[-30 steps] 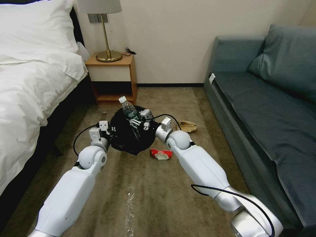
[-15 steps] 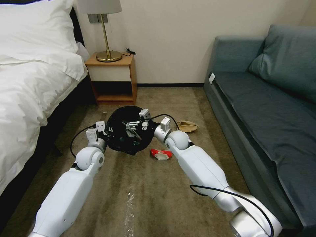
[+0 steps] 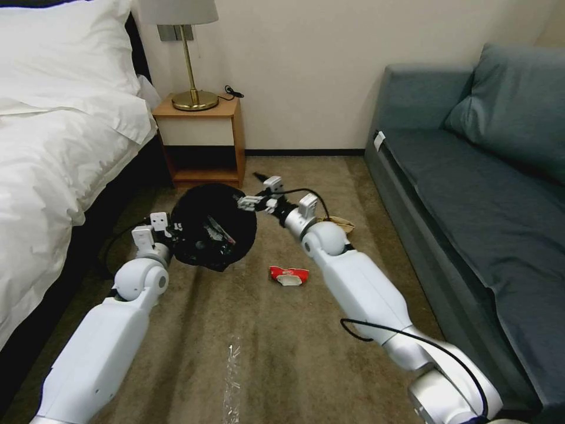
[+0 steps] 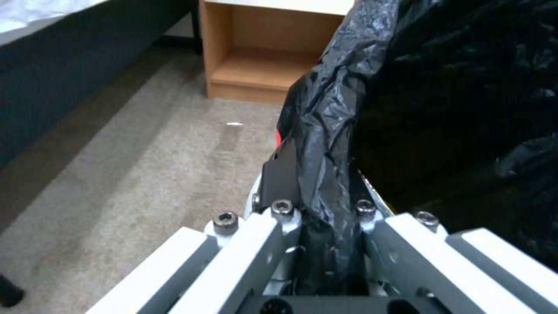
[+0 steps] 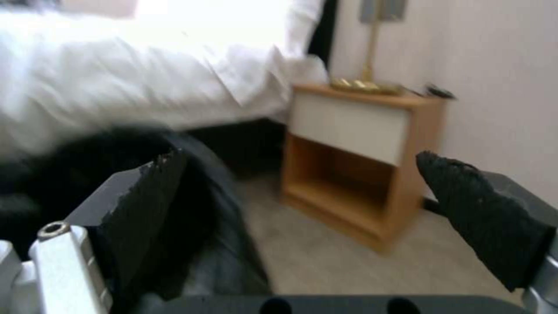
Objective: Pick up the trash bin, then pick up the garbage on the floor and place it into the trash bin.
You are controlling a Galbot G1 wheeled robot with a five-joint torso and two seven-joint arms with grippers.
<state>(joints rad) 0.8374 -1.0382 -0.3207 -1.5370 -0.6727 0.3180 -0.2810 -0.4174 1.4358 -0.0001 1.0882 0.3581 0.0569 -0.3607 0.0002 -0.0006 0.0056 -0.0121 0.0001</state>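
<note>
you see the left hand (image 3: 174, 225) closed on the rim of the trash bin (image 3: 212, 227), and in the left wrist view its two fingers (image 4: 279, 179) pinch a fold of the black bag liner (image 4: 325, 131) between them. the bin hangs at the left hand, above the carpet (image 3: 265, 347), between the bed (image 3: 53, 153) and the right arm, and its mouth is turned toward you, so you look into the dark liner; inside it you can make out something dark with a little red and white print, but i cannot tell which item it is. the right hand (image 3: 259, 189) is just beside the far right edge of the bin, not touching it, in front of the nightstand (image 3: 203, 138). its two fingers (image 5: 482, 218) stand wide apart and nothing is between them, as you see in the right wrist view. on the carpet, the red-and-white packet (image 3: 288, 275) lies near the right forearm, on the side nearer to you than the bin. the brown paper bag (image 3: 341, 223) lies farther back, partly hidden behind the right wrist, near the sofa (image 3: 471, 194). both items are on the floor, well apart from the bin.
</note>
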